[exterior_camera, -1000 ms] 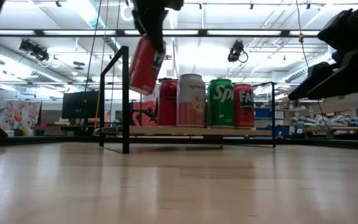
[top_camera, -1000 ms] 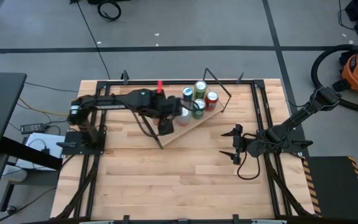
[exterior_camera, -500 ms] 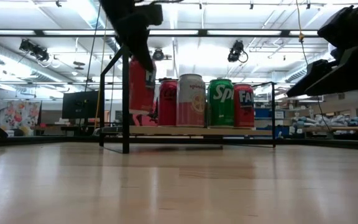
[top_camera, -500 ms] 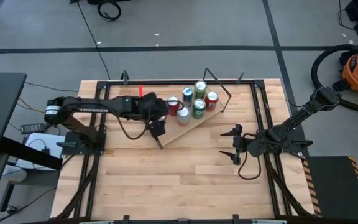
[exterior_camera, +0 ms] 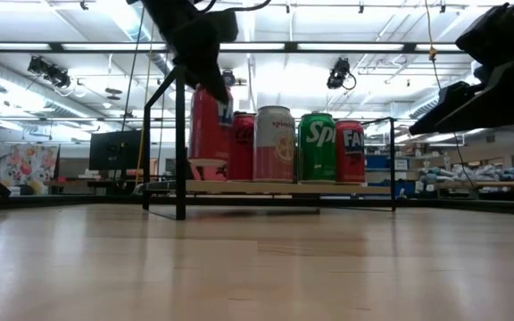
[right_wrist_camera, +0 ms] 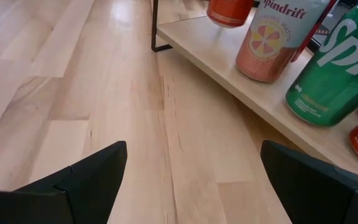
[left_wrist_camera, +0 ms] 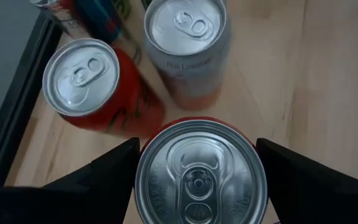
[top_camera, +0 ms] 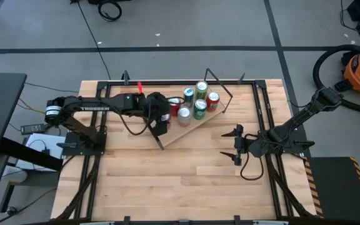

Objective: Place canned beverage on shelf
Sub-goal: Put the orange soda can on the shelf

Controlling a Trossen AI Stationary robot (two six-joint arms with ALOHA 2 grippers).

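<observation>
Wooden table [top_camera: 186, 181] carries the shelf [top_camera: 195, 123], cans [exterior_camera: 297, 147] on it

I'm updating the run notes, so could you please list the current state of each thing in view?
Left gripper: closed on the red can, over the shelf's near-left end.
Red can: upright, held from above; whether it touches the board is unclear.
Shelf: standing on the table, carrying cans.
Spindrift can: upright on the shelf.
Green can: upright on the shelf.
Right gripper: open, empty, off the shelf.
</observation>
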